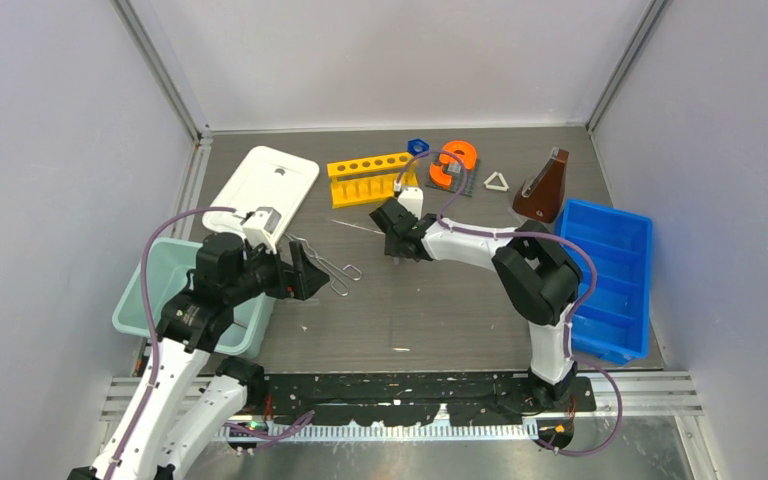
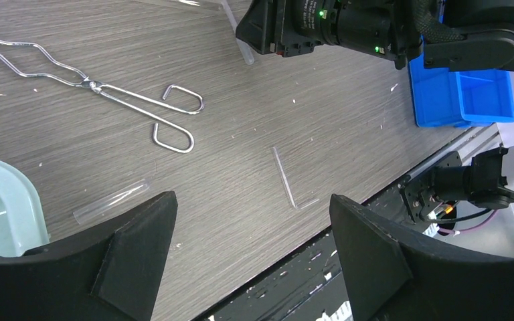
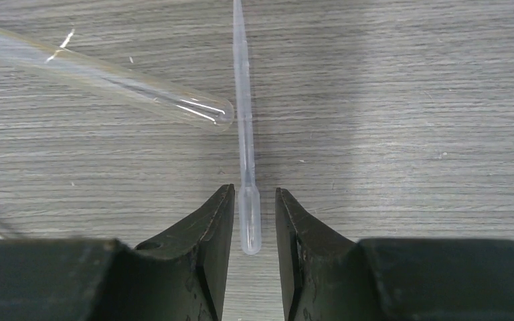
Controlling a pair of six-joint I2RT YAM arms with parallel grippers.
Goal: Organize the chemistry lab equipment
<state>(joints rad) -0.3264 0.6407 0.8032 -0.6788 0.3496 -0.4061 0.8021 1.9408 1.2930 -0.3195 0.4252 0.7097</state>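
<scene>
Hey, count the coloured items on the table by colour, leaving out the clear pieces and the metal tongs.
Blue: 2 (hexagonal piece, divided bin)
White: 2 (tray, triangle)
Yellow: 1 (rack)
Orange: 1 (horseshoe piece)
Brown: 1 (flask)
Teal: 1 (tub)
Total: 8

Table [image 1: 440, 320]: grey woodgrain, lightly speckled. Along the far side I note, left to right, a white tray [image 1: 260, 190], rack [image 1: 370, 177], blue hex [image 1: 418, 146], orange piece [image 1: 455, 160] on its grey base [image 1: 467, 186], triangle [image 1: 497, 181] and flask [image 1: 543, 190]. The bin [image 1: 605, 275] sits to my right and the tub [image 1: 165, 290] to my left. Mid-table lie the tongs [image 2: 107, 90], pipette [image 3: 244, 134], test tube [image 3: 107, 77] (its closed end just beside the pipette), rod [image 2: 284, 177] and short tube [image 2: 110, 199].
</scene>
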